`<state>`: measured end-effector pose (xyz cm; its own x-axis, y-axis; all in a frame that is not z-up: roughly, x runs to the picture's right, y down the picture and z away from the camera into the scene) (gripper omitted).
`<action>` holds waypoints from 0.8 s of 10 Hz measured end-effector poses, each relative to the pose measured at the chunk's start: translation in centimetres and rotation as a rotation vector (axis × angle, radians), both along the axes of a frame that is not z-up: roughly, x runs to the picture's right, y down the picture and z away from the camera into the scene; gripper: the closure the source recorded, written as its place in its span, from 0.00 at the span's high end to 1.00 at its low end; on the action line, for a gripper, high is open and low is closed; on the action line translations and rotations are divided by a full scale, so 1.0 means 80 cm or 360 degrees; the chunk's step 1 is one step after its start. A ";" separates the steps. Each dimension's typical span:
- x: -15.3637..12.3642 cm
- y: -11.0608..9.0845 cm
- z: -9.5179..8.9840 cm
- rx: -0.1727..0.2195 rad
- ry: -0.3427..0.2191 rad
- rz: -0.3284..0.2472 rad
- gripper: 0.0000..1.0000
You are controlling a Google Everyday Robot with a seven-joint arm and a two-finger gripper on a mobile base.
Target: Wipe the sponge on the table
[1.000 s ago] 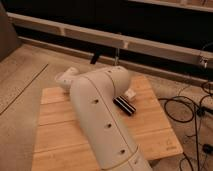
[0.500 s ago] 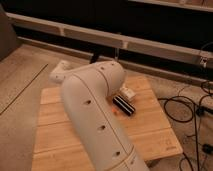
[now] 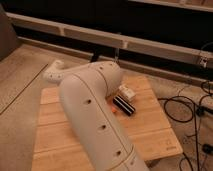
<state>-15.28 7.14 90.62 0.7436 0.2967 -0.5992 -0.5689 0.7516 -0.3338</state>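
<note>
The wooden table [image 3: 152, 132] fills the middle of the camera view. My white arm [image 3: 92, 117] rises from the bottom edge and crosses over the table's left and centre, hiding much of the top. Its far end [image 3: 54, 71] sticks out past the table's back left corner. The gripper is hidden behind the arm, and I cannot see it. The sponge is hidden too; no blue-grey pad shows on the bare planks.
A black ribbed bar [image 3: 124, 105] lies right of the arm, with a small white block [image 3: 126, 92] just behind it and a small orange piece [image 3: 116, 109] beside it. Black cables [image 3: 182, 107] trail over the floor at the right. A low ledge [image 3: 150, 47] runs behind the table.
The arm has swung left and farther back, uncovering more of the white block and the orange piece. Its far end has shifted left past the table's back corner.
</note>
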 end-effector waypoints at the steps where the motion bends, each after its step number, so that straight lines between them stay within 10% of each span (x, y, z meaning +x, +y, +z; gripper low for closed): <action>1: 0.000 0.000 0.000 0.0000 -0.0001 0.0000 0.21; 8: 0.000 0.000 0.000 -0.0001 -0.0001 0.0001 0.80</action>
